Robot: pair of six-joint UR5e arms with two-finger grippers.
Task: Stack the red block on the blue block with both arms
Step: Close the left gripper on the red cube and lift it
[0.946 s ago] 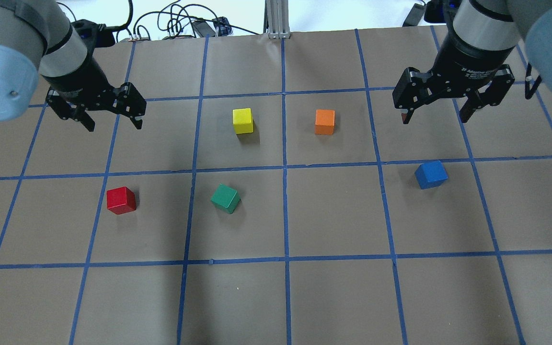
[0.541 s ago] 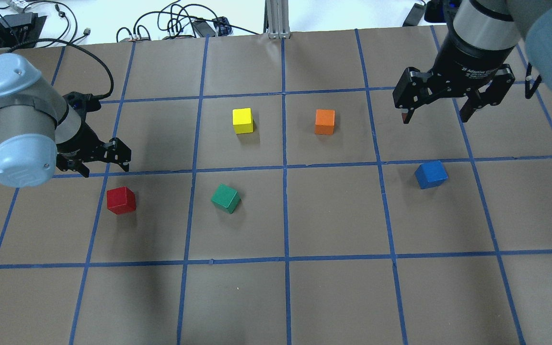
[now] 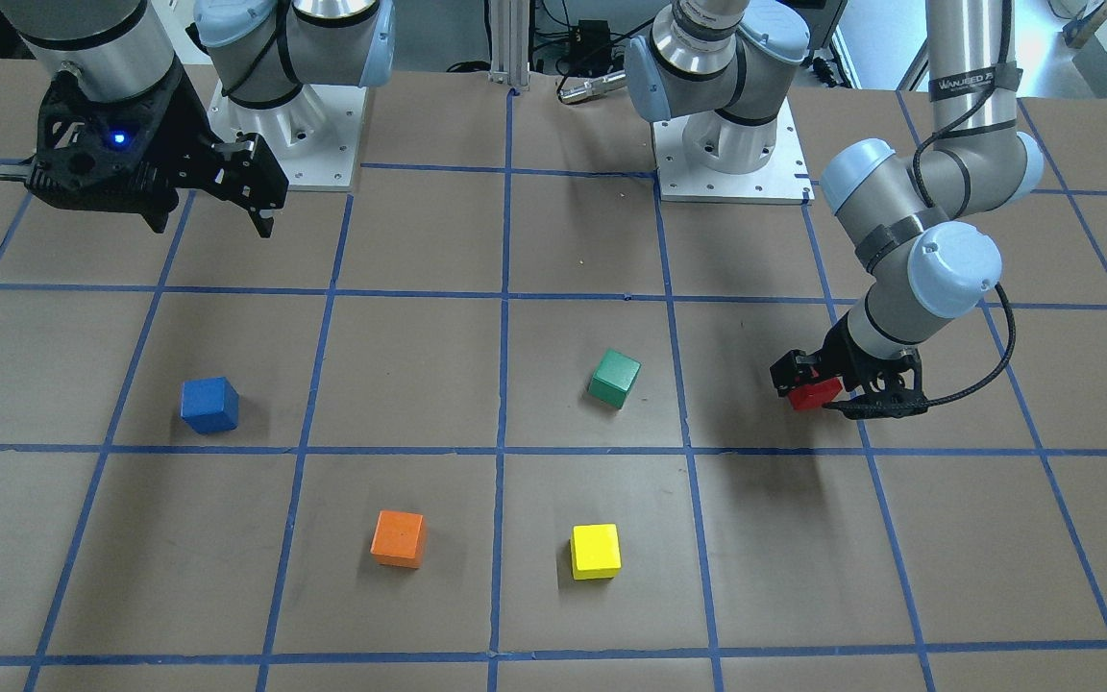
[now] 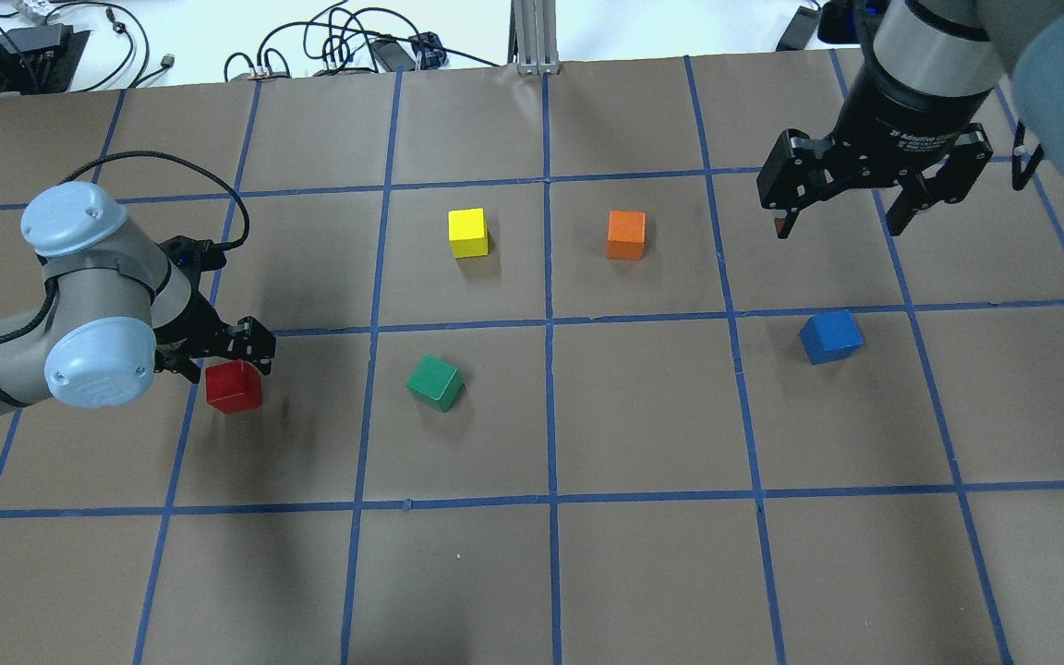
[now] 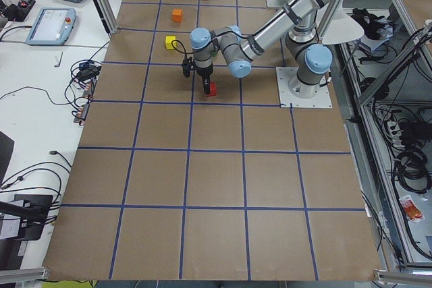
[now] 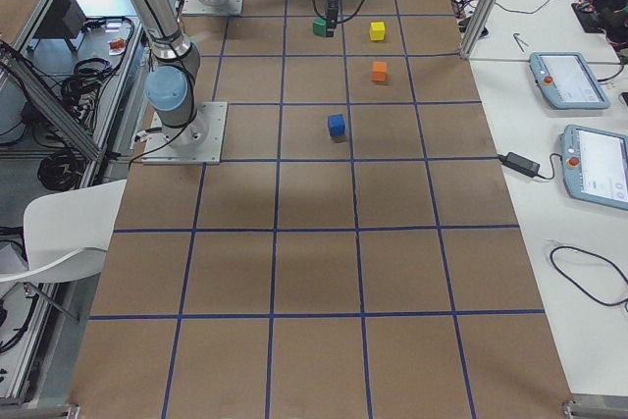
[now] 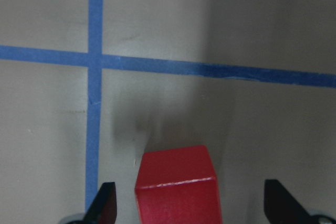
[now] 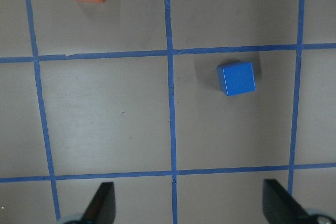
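The red block (image 4: pixel 234 386) lies on the table at the left. My left gripper (image 4: pixel 225 363) is low over it and open, one finger on each side. In the left wrist view the red block (image 7: pixel 177 184) sits between the open fingertips (image 7: pixel 105 203), with a gap on both sides. The front view shows the same straddle around the block (image 3: pixel 815 394). The blue block (image 4: pixel 831 336) lies at the right. My right gripper (image 4: pixel 839 222) hangs open and empty high above the table, behind the blue block, which shows in its wrist view (image 8: pixel 237 78).
A green block (image 4: pixel 435 382) lies right of the red one. A yellow block (image 4: pixel 468 233) and an orange block (image 4: pixel 626 235) lie farther back near the middle. Blue tape lines grid the brown table (image 4: pixel 643 573).
My left arm has swung forward and down, from the far left cell to the red block, and its open fingers now straddle it. The right arm has not moved.
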